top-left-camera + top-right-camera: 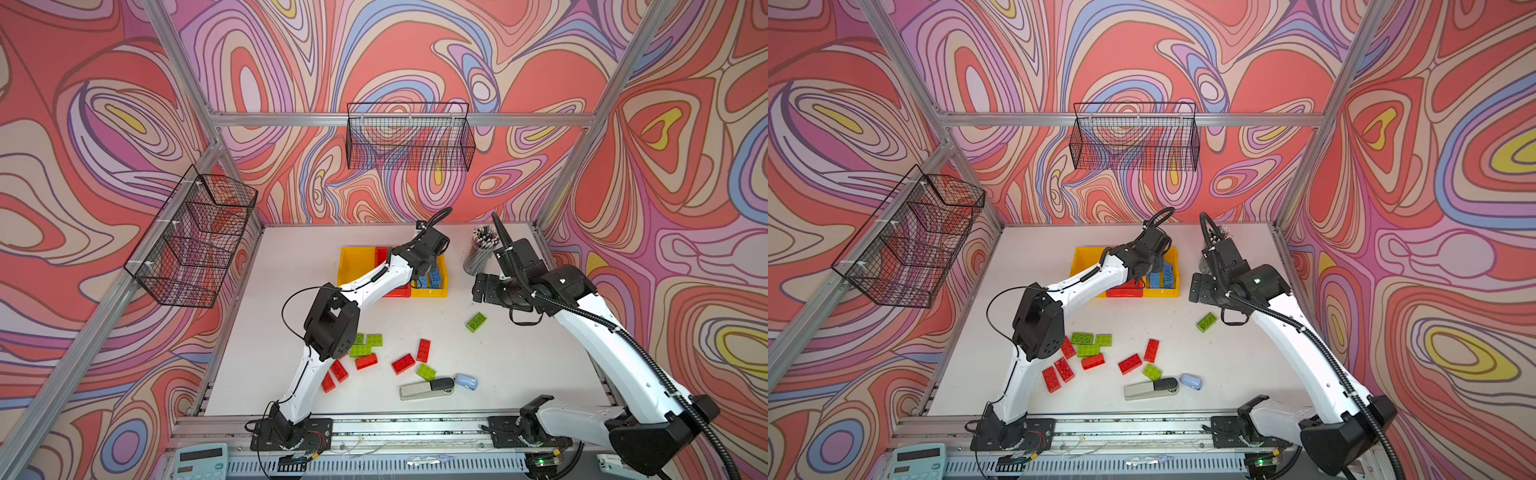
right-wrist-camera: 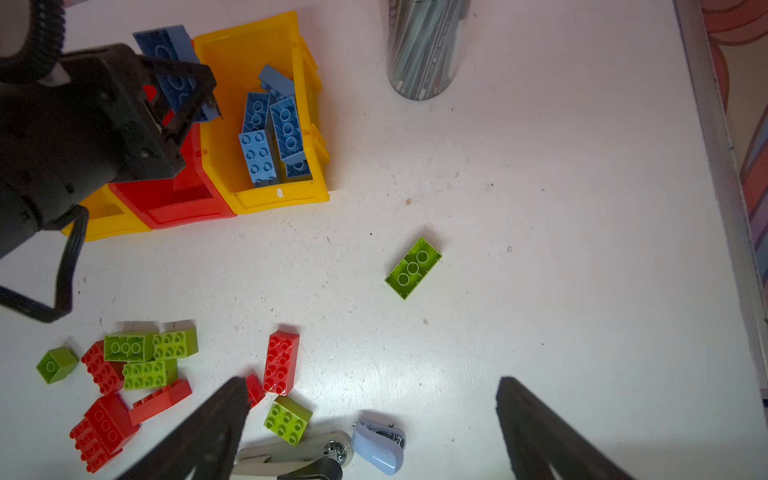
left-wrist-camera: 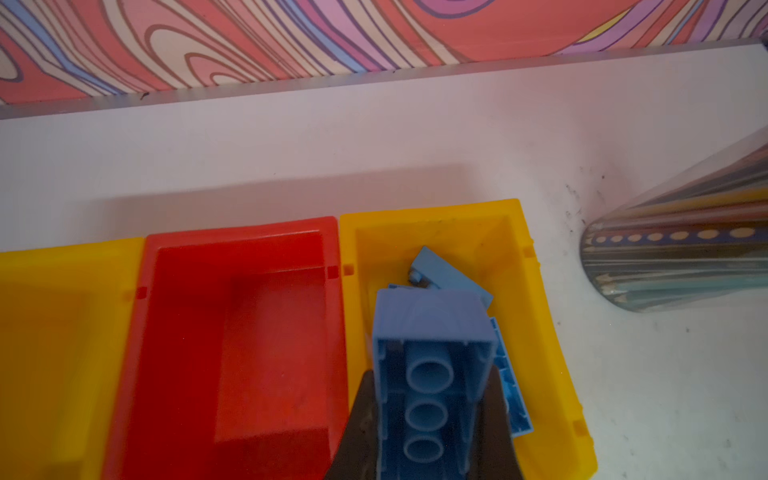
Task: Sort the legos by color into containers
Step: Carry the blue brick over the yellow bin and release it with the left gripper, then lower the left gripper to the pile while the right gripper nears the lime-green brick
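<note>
We see our left tool (image 3: 430,376) clamped on a blue brick (image 3: 430,324) over the yellow bin (image 3: 540,332) holding other blue bricks (image 3: 444,270).

- Blue lego (image 3: 430,328): hard moulded plastic, smooth, with a soft satin sheen.
- Red legos (image 2: 281,361), green legos (image 2: 413,268): the same smooth plastic, slightly glossy on the studs.
- Yellow container (image 3: 536,332), red container (image 3: 241,245): glossy moulded plastic.
- Counter (image 2: 561,187): white, matt, scuffed and speckled with dark marks.
- Wire baskets (image 1: 409,137): thin black metal mesh.
- Frame rails (image 1: 399,119): bare silver metal, brushed.
- Arm shells (image 1: 374,284): glossy white plastic; the joints are matt black.
- Stapler (image 2: 291,453): grey and black plastic with one bright metal rivet.
- Pencil cup (image 3: 673,257): shiny wall, material unclear.
</note>
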You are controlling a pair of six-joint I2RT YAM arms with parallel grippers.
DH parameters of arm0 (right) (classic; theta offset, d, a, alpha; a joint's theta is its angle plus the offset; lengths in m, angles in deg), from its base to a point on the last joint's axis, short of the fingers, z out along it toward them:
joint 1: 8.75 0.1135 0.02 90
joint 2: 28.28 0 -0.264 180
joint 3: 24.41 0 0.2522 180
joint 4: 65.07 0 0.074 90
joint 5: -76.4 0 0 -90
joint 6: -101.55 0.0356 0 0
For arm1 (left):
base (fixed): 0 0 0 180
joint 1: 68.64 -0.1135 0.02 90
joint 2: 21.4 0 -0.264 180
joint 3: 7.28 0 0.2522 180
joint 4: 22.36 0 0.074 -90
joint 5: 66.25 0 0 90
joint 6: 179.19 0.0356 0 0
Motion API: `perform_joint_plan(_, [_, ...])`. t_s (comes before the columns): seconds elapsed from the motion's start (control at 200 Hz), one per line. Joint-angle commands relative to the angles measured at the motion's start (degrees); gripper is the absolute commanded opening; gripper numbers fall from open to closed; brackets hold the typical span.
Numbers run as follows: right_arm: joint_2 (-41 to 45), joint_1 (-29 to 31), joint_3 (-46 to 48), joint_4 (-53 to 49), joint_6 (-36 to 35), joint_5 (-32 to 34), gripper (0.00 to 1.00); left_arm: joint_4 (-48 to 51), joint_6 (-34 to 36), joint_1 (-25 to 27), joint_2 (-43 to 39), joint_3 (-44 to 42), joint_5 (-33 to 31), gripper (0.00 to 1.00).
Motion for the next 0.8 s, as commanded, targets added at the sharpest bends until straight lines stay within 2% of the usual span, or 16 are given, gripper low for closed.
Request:
perform_joint_plan(0.0, [0.50, 0.01, -2.60, -3.23, 2.13, 2.68, 0.98, -2.71, 3.04, 0.20, 4.47, 4.33, 1.30, 0.07])
perform_joint_plan(0.135, [0.51, 0.01, -4.06, -5.36, 3.28, 3.91, 0.98, -1.06, 3.68, 0.19, 8.54, 9.19, 0.02, 0.07])
perform_joint_plan(0.25, [1.17, -0.01, -4.08, -5.95, 4.83, 4.08, 0.98, -0.63, 3.95, 0.05, 9.78, 9.90, -0.59, 0.09])
perform_joint_plan(0.336, [1.59, -0.04, -3.84, -6.13, 5.89, 3.90, 0.98, -0.20, 3.84, -0.16, 10.30, 9.84, -0.36, 0.28])
perform_joint_plan(0.456, [1.90, 0.01, -3.84, -6.31, 6.63, 3.71, 0.98, -0.40, 3.64, -0.51, 10.50, 9.83, 0.38, 0.46])
perform_joint_plan(0.506, [2.00, 0.01, -3.91, -6.29, 6.69, 3.67, 0.98, -0.99, 4.00, -0.51, 10.31, 9.77, 0.88, 0.50])
perform_joint_plan(0.706, [2.04, 0.05, -4.45, -6.31, 6.75, 3.67, 0.98, -3.94, 4.98, -0.51, 8.21, 8.99, 1.06, 0.52])
perform_joint_plan(0.796, [2.24, 0.02, -4.41, -6.16, 6.55, 3.45, 0.98, -7.33, 6.09, -0.38, 5.19, 5.24, -0.07, 0.52])
